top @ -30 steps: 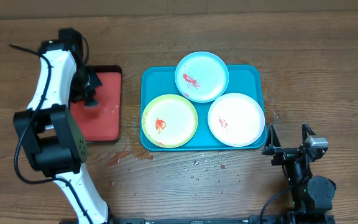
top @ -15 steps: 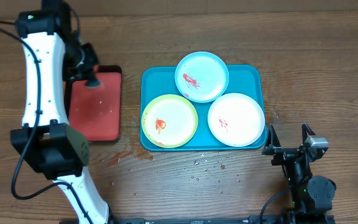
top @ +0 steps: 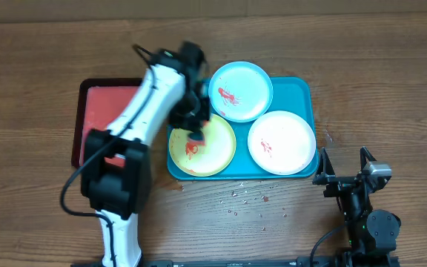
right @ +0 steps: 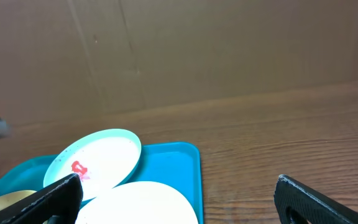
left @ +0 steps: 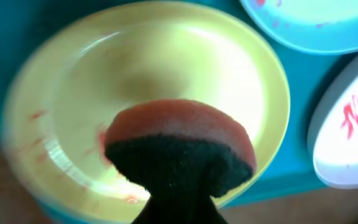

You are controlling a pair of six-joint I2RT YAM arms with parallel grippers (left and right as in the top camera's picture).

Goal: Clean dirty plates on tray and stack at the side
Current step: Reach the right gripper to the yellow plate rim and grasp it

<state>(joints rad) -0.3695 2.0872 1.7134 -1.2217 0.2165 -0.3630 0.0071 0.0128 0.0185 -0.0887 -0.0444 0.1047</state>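
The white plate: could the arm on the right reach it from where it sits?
Probably yes. The white plate lies on the tray, nearest the right gripper, whose jaws stand open. Nothing covers it; the left gripper holds its sponge over the yellow-green plate.

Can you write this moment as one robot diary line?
left gripper: holding sponge over yellow plate | right gripper: open, beside tray | blue plate, white plate: smeared

Red tray [top: 95,104] on wooden table [top: 391,81]; scattered specks [top: 247,196] on wood; orange sponge [left: 179,134], dark pad.
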